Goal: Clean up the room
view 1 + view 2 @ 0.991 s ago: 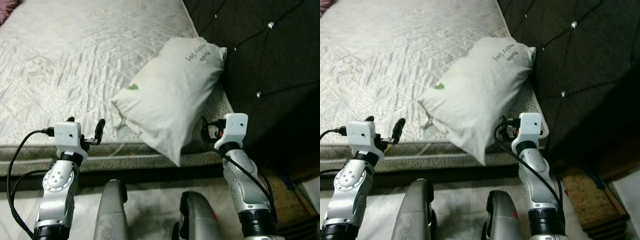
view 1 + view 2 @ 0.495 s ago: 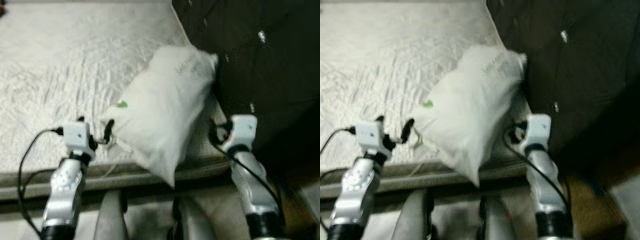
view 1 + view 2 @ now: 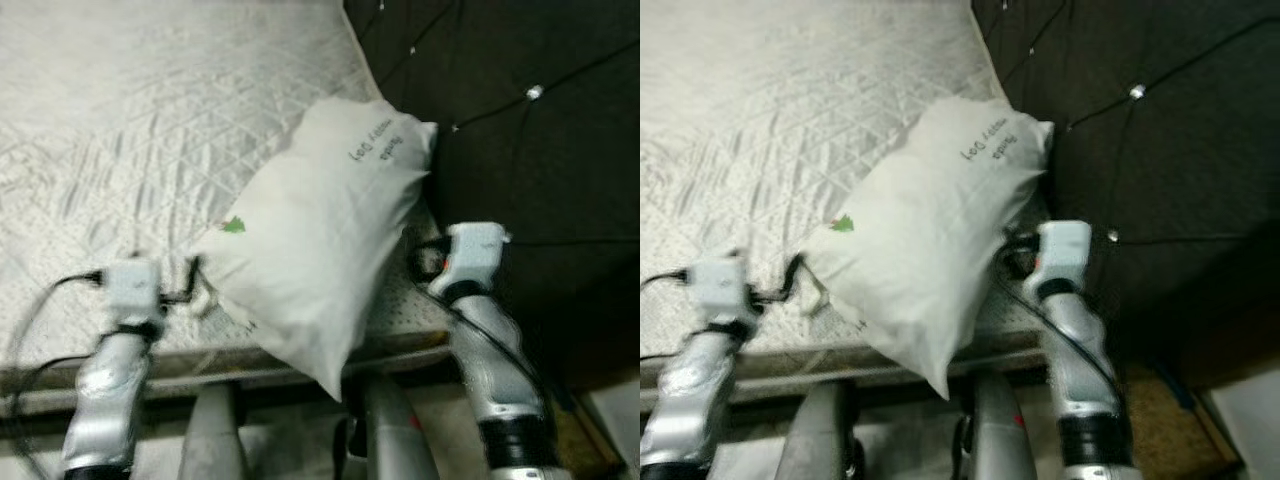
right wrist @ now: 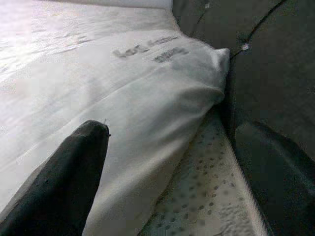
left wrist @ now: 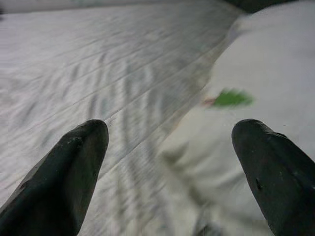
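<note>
Both end effectors, left [image 5: 170, 167] and right [image 4: 172, 167], gape wide flanking the pillow [image 3: 315, 240], whose leaf mark looks blurred.

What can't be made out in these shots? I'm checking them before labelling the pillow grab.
- Dark writing on the white printed pillow: too small and blurred in the eye views, smeared in the right wrist view.
- Left gripper: motion-blurred in the eye views; its fingers stand apart in the left wrist view.
- Pillow's lower corner: overhangs the quilted white mattress, hiding the edge beneath.
- Right gripper: one finger merges with the dark tufted headboard.

Dim indoor light, motion blur throughout, wrist views soft-focused
</note>
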You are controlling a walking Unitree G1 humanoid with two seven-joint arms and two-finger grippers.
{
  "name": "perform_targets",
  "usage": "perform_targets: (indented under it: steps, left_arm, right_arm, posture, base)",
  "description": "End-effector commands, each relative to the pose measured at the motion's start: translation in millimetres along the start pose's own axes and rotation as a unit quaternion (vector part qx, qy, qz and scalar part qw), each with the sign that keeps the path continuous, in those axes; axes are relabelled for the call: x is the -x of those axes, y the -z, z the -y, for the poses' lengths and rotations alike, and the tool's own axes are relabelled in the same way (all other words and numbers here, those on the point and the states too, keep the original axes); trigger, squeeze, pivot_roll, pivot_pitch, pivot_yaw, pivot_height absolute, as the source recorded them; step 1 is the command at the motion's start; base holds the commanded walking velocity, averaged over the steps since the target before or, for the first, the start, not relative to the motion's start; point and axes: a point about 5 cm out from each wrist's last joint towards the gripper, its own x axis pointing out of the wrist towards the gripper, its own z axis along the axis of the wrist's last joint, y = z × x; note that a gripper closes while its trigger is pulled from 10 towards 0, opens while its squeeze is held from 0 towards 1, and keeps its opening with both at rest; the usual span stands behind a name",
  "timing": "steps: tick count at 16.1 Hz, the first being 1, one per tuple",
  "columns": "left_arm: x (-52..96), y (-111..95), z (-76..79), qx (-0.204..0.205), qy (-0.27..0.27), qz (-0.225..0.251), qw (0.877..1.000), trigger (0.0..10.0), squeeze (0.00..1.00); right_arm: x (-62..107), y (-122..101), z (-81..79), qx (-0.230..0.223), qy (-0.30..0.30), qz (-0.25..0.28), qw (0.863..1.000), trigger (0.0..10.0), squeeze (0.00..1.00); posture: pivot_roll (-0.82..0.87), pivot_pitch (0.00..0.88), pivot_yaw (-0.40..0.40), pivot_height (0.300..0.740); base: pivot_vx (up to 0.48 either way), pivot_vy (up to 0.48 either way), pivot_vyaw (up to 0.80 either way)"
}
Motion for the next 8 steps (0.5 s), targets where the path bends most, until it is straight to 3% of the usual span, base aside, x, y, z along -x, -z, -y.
perform_targets:
  steps: [1,3,6,8]
  left_arm:
    - [3.5,0,-1.2,-0.001,-0.004,-0.006,1.000,10.0,0.00]
    - [13.8,1,-3.4,-0.005,-0.005,-0.008,1.000,10.0,0.00]
    - [31.5,7,-6.7,-0.007,-0.026,-0.022,0.999,10.0,0.00]
    - [37.4,8,-7.3,-0.010,-0.030,-0.026,0.999,10.0,0.00]
  right_arm:
    - [-0.7,3,4.0,0.012,-0.002,-0.017,1.000,10.0,0.00]
    - [-8.4,-2,7.9,0.021,-0.031,-0.024,0.999,10.0,0.00]
    - [-13.5,21,13.5,0.070,-0.105,-0.117,0.985,10.0,0.00]
    - [-16.6,23,20.0,0.086,-0.122,-0.141,0.979,10.0,0.00]
  posture:
    - [0.07,0.139,-0.058,0.587]
    - [0.08,0.148,-0.060,0.562]
    - [0.12,0.159,-0.067,0.562]
    - [0.12,0.164,-0.067,0.562]
  base:
    - [0.000,0.000,0.00]
    - [0.000,0.000,0.00]
    - [0.000,0.000,0.00]
    - [0.000,0.000,0.00]
